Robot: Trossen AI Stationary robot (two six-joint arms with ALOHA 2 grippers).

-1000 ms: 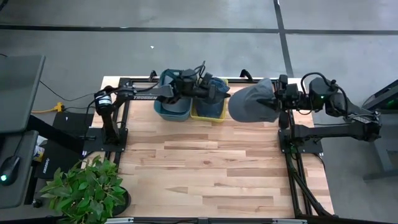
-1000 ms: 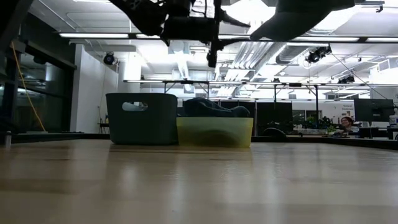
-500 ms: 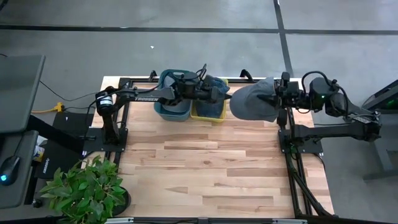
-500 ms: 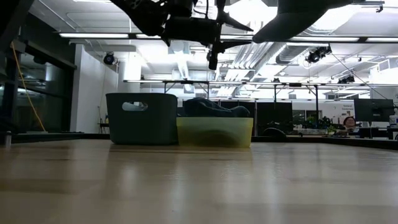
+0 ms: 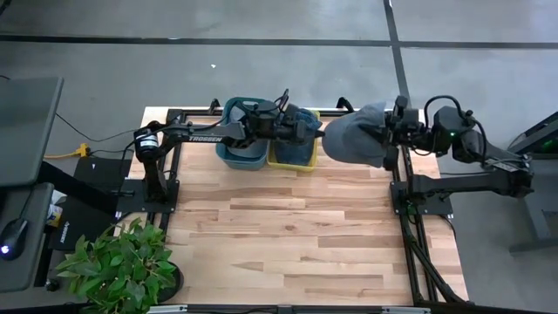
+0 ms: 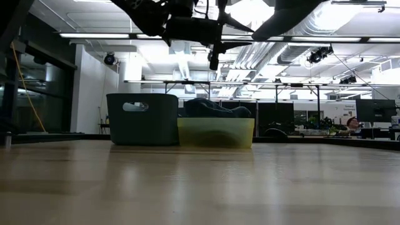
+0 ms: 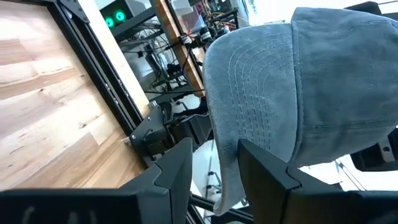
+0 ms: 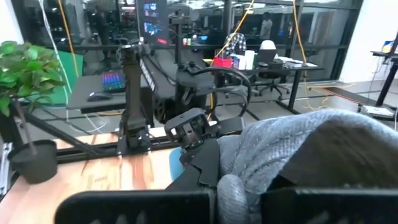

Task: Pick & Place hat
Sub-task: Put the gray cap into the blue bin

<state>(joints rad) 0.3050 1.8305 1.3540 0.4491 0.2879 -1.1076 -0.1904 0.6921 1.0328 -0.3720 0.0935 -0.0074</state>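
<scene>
The grey hat (image 5: pixel 356 138) hangs in the air above the table's far right part, held by my right gripper (image 5: pixel 390 138), which is shut on it. In the left wrist view the hat (image 7: pixel 292 87) fills most of the frame's right half, brim edge (image 7: pixel 221 186) down. My left gripper (image 5: pixel 307 131) reaches over the bins toward the hat. It is open (image 7: pixel 214 168), and the brim edge shows in the gap between its fingers. In the low view only the hat's underside (image 6: pixel 287 5) shows at the top. My right gripper pinches a bunched fold of the hat's grey fabric (image 8: pixel 233 190) between its two fingers, coming level from the table's right side. The hat is lifted clear and extends from the fingers toward the left arm. Whether my left gripper touches the brim, I cannot tell.
A dark teal bin (image 5: pixel 242 148) and a yellow bin (image 5: pixel 292 153) stand side by side at the far edge, under my left arm; dark cloth things (image 6: pixel 212 107) lie in the yellow bin. A potted plant (image 5: pixel 122 262) stands at the near left corner. Bare wood (image 5: pixel 288 227) fills the middle.
My right gripper has raised the hat, which has nearly left the top of the low view, and carried it a little toward the far edge. My left gripper has barely moved.
</scene>
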